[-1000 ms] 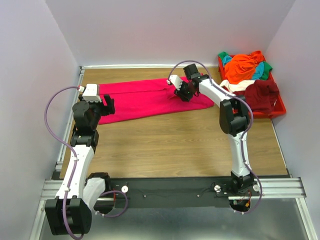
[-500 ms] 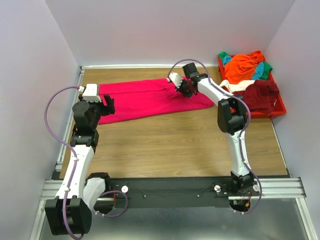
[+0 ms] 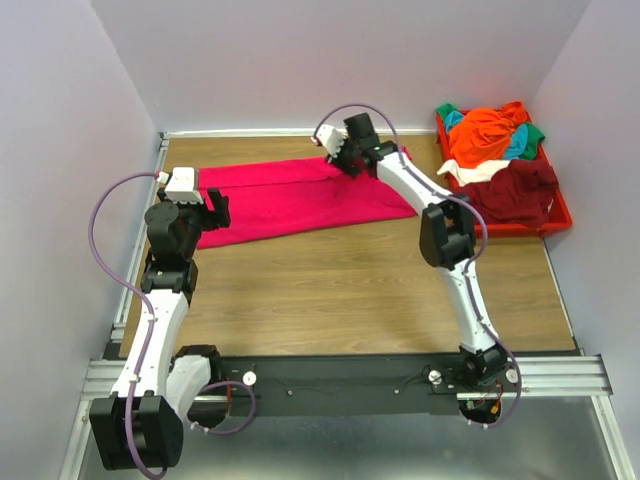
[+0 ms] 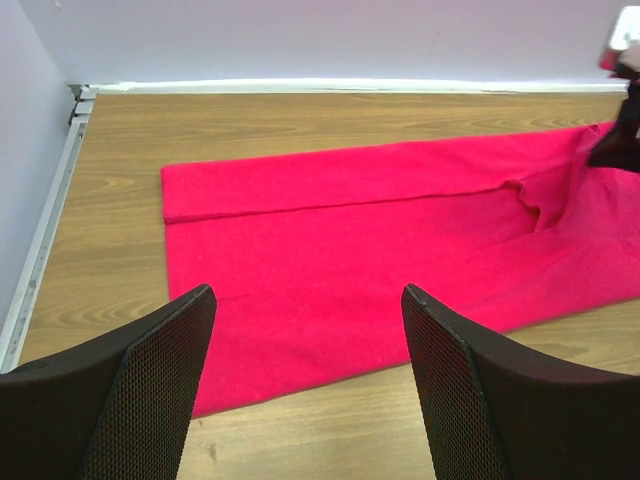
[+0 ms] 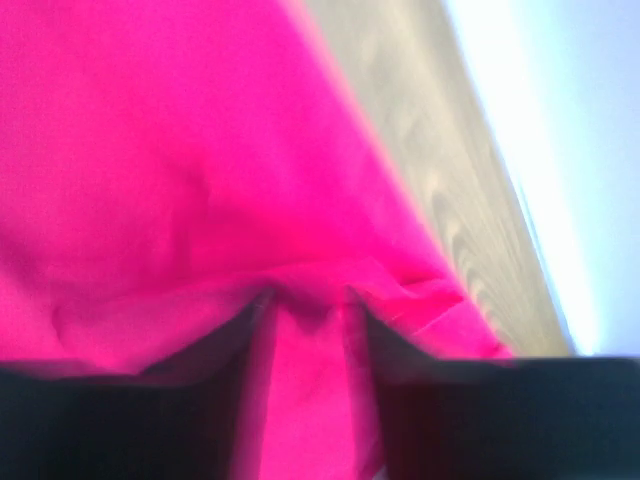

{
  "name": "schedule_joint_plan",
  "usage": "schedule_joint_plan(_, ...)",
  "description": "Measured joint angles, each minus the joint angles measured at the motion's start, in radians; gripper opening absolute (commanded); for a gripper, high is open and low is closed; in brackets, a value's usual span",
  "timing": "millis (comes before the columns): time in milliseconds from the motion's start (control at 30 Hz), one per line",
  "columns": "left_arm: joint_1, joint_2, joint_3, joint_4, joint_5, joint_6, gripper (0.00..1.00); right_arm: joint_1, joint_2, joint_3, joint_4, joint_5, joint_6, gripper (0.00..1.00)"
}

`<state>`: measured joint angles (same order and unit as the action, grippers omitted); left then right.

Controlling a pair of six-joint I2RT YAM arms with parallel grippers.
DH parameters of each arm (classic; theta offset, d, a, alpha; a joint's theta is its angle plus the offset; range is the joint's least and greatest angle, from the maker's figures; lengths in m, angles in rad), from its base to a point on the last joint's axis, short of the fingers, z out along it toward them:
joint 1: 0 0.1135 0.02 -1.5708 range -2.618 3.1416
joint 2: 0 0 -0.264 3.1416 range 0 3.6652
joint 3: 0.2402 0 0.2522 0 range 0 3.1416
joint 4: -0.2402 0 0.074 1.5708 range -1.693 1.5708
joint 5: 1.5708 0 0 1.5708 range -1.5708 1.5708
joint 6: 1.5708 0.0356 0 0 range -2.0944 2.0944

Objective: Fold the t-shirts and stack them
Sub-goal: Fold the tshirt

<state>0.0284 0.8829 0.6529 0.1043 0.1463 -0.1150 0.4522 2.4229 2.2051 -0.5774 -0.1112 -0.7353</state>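
The right jaws are partly open and empty above the far edge of the pink t-shirt (image 3: 290, 200), laid flat on the tabletop (image 3: 330, 270); the left jaws are held wide. Mid-fold, probably: that edge needs to be carried nearward.

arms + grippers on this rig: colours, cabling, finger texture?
Left arm and right arm match: white links, black joint housings, a purple cable looping off each. Left gripper has broad black fingers with fine mesh-textured faces. Right gripper is also dark-fingered; its texture is blurred.
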Motion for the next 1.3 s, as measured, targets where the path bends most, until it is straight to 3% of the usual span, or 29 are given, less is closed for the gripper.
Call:
schedule_joint_plan(33,0.000,0.002,0.000,0.000,0.000,0.000,0.82,0.013,0.018,0.016,0.029,0.026,-0.001,0.99)
schedule_joint_plan(200,0.000,0.008,0.000,0.000,0.000,0.000,0.82,0.110,0.116,0.043,0.244,0.223,0.035,1.00)
schedule_joint_plan(400,-0.003,0.011,0.000,0.000,-0.001,0.000,0.82,0.130,0.031,-0.123,0.318,0.225,0.119,1.00)
schedule_joint_plan(533,-0.003,0.010,0.000,0.000,-0.004,0.000,0.82,0.078,-0.195,-0.386,0.321,-0.053,0.104,1.00)
schedule_joint_plan(633,-0.003,-0.013,0.000,-0.002,-0.039,-0.001,0.82,0.054,-0.375,-0.509,0.233,-0.356,-0.045,1.00)
schedule_joint_plan(700,-0.003,-0.045,0.000,-0.002,-0.095,-0.009,0.83,0.084,-0.441,-0.558,0.207,-0.434,-0.108,1.00)
schedule_joint_plan(800,-0.005,-0.106,-0.001,-0.001,-0.216,-0.032,0.83,0.214,-0.449,-0.595,0.185,-0.416,-0.188,0.93)
schedule_joint_plan(900,-0.005,-0.147,-0.001,0.000,-0.318,-0.052,0.83,0.341,-0.382,-0.598,0.186,-0.359,-0.205,0.69)
schedule_joint_plan(967,-0.005,-0.161,-0.002,0.000,-0.356,-0.060,0.83,0.404,-0.306,-0.566,0.183,-0.303,-0.179,0.60)
schedule_joint_plan(1300,-0.005,-0.161,-0.005,-0.001,-0.385,-0.074,0.82,0.428,-0.101,-0.359,0.212,-0.035,-0.091,0.54)
